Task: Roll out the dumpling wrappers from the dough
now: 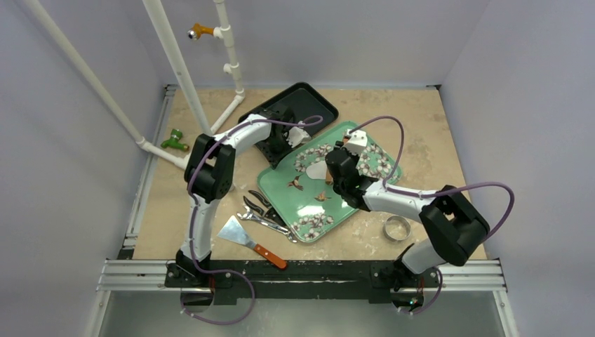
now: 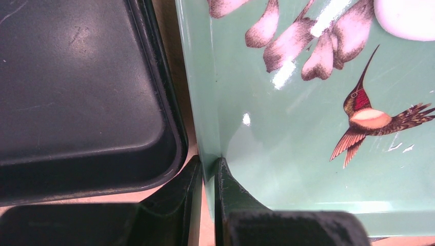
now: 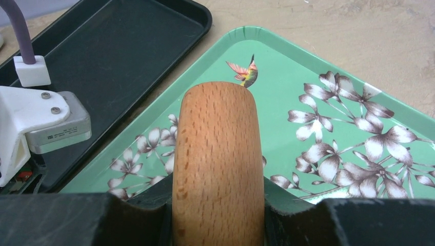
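A flat white dough piece, the dumpling wrapper [image 1: 317, 170], lies in the middle of the green flowered tray [image 1: 365, 200]; its edge shows in the left wrist view as a wrapper [image 2: 408, 18] at the top right. My left gripper [image 1: 293, 139] is shut on the tray's far-left rim, and the left gripper [image 2: 210, 166] has one finger on each side of the tray [image 2: 287, 154] wall. My right gripper [image 1: 335, 168] hovers right beside the wrapper. In its wrist view the right gripper [image 3: 218, 189] is shut on a wooden rolling pin [image 3: 218, 154] pointing out over the tray [image 3: 287, 102].
A black tray [image 1: 309, 102] sits behind the green one, with a narrow gap between them. A metal wrench and a scraper with an orange handle [image 1: 251, 243] lie at the front left. A metal ring cutter [image 1: 396, 227] stands at the front right. White pipes [image 1: 179, 70] rise at the back left.
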